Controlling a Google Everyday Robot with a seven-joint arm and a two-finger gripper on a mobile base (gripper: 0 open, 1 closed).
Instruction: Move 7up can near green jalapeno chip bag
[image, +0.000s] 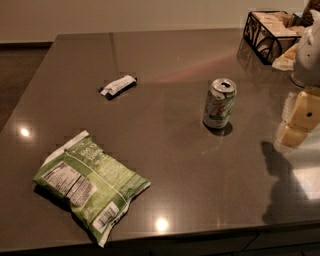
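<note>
Standing upright on the counter (170, 55), the 7up can (219, 103) was well apart from the green jalapeno chip bag (92, 185). It looked light, thin-walled and slippery, best gripped mid-body. The gripper (302, 117) hovered to its right; whether open or closed, I couldn't tell.

At the right edge, over the counter (200, 190), the pincer (301, 119) is seen as pale cream blocks, one marked by a small dark dot. Above it, a rounded white housing (309, 50) is seen.
</note>
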